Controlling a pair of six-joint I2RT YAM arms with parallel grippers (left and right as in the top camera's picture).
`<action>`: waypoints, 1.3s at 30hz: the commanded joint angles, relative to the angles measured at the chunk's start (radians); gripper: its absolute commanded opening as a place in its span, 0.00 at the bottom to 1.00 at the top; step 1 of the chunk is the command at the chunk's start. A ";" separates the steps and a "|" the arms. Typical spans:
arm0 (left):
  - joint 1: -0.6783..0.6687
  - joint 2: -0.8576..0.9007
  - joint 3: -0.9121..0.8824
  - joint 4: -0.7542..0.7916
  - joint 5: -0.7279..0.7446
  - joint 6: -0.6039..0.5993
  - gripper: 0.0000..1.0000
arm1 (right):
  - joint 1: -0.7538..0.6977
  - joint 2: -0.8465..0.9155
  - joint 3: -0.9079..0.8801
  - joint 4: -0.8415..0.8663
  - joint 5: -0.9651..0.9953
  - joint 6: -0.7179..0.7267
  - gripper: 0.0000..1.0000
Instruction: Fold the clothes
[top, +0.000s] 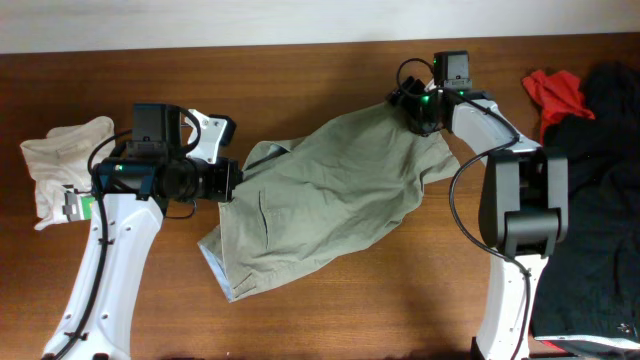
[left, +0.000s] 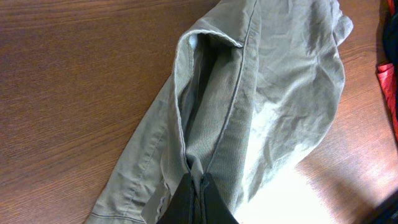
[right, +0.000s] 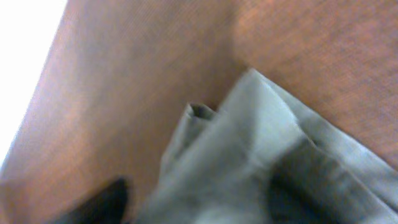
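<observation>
The khaki trousers (top: 330, 200) lie crumpled across the middle of the wooden table, between both grippers. My left gripper (top: 232, 180) is shut on their left edge. In the left wrist view, the black fingers (left: 198, 196) pinch a fold of the trousers (left: 280, 93) beside a seam and an open waistband or pocket. My right gripper (top: 412, 108) is closing on the far right corner. The right wrist view is blurred. It shows folded khaki cloth (right: 280, 143) filling the jaws (right: 199, 208), with one dark finger at the lower left.
A small white garment (top: 60, 160) with a green label lies at the far left behind my left arm. A red garment (top: 555, 92) and a black garment (top: 600, 200) lie at the right edge. The red one also shows in the left wrist view (left: 388, 87).
</observation>
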 joint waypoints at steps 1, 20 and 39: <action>-0.004 -0.003 0.005 -0.002 0.018 -0.010 0.01 | 0.010 0.007 0.014 0.026 0.019 0.009 0.20; 0.021 -0.069 0.932 -0.428 -0.129 -0.036 0.01 | -0.097 -1.224 0.196 -0.718 0.361 -0.513 0.04; 0.021 0.485 1.056 0.544 -0.128 -0.227 0.00 | -0.214 -0.519 0.750 -0.577 0.294 -0.519 0.04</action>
